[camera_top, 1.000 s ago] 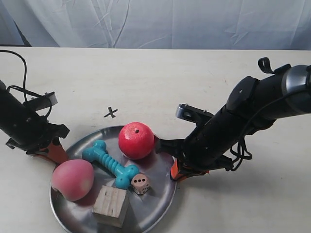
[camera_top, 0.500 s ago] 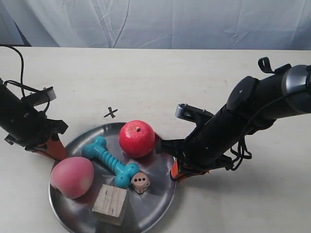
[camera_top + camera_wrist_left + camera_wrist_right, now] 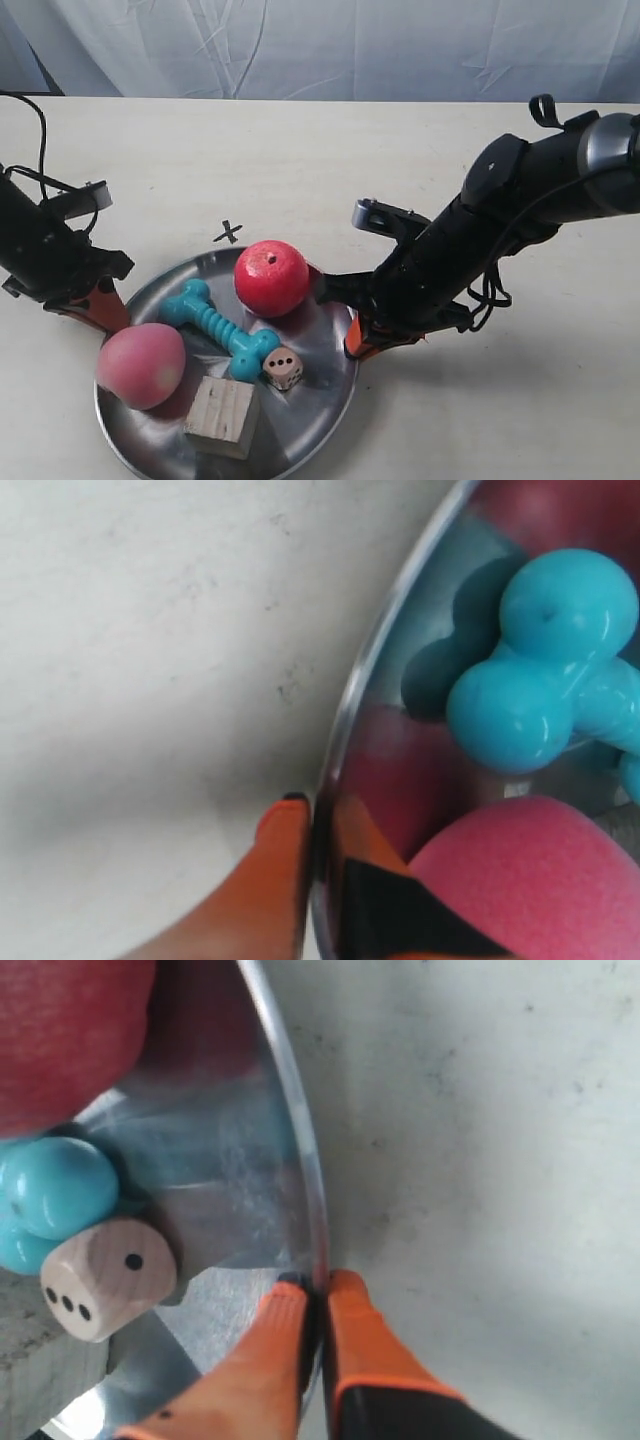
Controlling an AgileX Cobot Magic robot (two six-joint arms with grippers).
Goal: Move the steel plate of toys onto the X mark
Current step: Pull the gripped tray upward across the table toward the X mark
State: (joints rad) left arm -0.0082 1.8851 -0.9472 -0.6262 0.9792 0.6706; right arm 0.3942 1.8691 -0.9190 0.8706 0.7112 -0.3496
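Note:
The steel plate (image 3: 312,385) carries the red apple (image 3: 271,277), pink peach (image 3: 141,365), teal dog-bone (image 3: 220,328), wooden cube (image 3: 221,416) and die (image 3: 283,367). The black X mark (image 3: 229,233) lies on the cream table just beyond the plate's far rim. My left gripper (image 3: 108,310) is shut on the rim at the exterior view's left, beside the peach. In its wrist view, that gripper (image 3: 315,815) pinches the rim (image 3: 390,610). My right gripper (image 3: 352,340) clamps the opposite rim. Its wrist view shows the gripper (image 3: 315,1285) shut on the plate edge (image 3: 290,1120) near the die (image 3: 108,1275).
A white cloth backdrop (image 3: 330,45) hangs along the table's far edge. A black cable (image 3: 40,130) loops above the arm at the exterior view's left. Bare cream tabletop (image 3: 330,170) stretches behind the X mark.
The plate with its toys has shifted a little toward the exterior view's left and the far side, nearer the X mark. Both arms moved along with it, still clamped on the rim.

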